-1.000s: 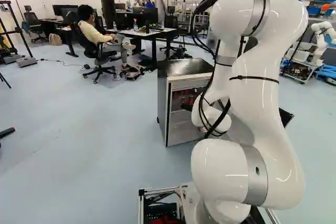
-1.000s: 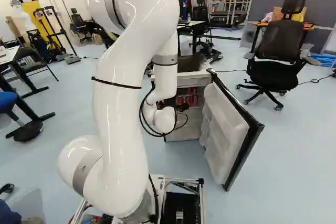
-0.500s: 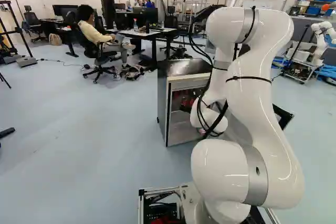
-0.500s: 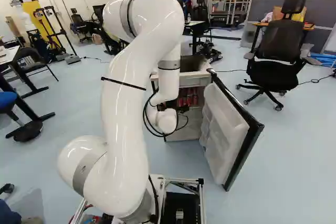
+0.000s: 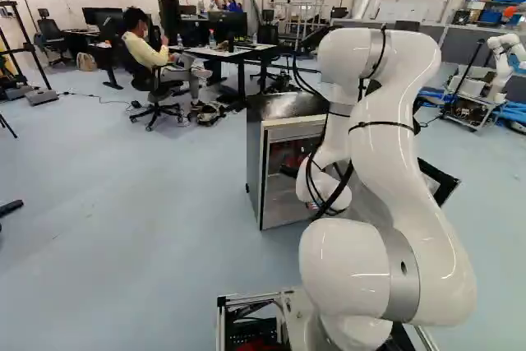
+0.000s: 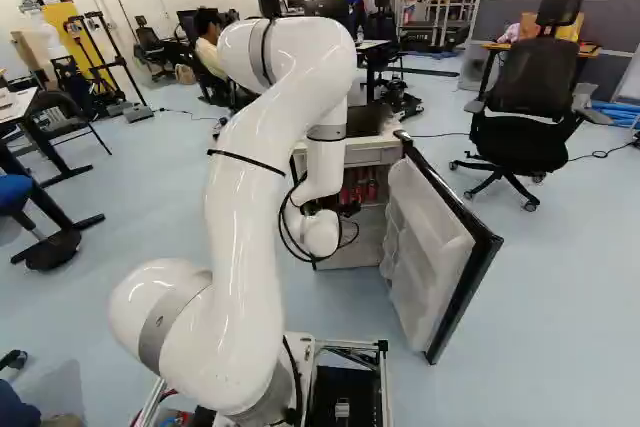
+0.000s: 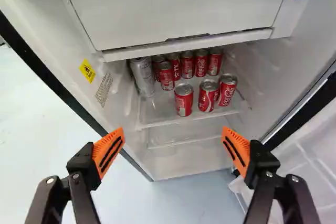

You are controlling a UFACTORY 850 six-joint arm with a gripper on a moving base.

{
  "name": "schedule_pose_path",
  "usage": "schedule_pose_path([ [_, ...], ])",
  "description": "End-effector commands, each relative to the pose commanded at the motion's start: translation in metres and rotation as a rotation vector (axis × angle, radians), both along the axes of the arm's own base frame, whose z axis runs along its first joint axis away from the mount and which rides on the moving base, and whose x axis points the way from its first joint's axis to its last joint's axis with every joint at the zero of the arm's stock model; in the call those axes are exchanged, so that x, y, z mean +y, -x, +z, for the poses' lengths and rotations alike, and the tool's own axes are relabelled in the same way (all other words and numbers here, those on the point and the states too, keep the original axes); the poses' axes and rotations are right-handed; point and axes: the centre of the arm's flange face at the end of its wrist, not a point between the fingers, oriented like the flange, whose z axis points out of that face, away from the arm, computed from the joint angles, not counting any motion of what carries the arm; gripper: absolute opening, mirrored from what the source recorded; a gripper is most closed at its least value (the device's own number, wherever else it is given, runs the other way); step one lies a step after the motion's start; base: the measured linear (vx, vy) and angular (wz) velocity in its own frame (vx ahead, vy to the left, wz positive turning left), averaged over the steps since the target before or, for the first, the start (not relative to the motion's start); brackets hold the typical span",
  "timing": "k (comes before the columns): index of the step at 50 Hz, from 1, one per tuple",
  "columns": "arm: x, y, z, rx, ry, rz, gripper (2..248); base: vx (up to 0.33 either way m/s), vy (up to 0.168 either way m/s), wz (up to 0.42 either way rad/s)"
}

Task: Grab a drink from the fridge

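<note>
White robot arm (image 5: 394,121), rt. of ctr. in the left base view & lt. of ctr. in the right base view, bends down to its black pincer (image 6: 347,209) at the fridge's open front. In the wrist view, pincer (image 7: 173,131) stands wide open, orange pads (image 7: 109,150) well apart, w/ nothing in its hold. Fridge door (image 6: 440,247), rt. of ctr. in the right base view, hangs open. Inside the fridge (image 5: 255,154), drinks stand on a shelf (image 7: 168,121) ahead of the pincer: three red cans (image 7: 184,99) in front, more red cans (image 7: 201,62) behind, plus a silver can (image 7: 142,74) beside the rear group. Farther off: black office chair (image 6: 530,87), upper rt. of the right base view; worktop (image 5: 238,53) w/ monitors, upper ctr. of the left base view; & another robot (image 5: 500,59), upper rt. of same.
</note>
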Motion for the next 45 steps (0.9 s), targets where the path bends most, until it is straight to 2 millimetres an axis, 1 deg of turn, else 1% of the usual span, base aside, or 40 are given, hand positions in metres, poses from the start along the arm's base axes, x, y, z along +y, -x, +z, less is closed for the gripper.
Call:
schedule_pose_path([
  [45, -0.001, -0.032, -0.053, -0.092, -0.011, 0.009, 247, 0.000, 0.000, 0.000],
])
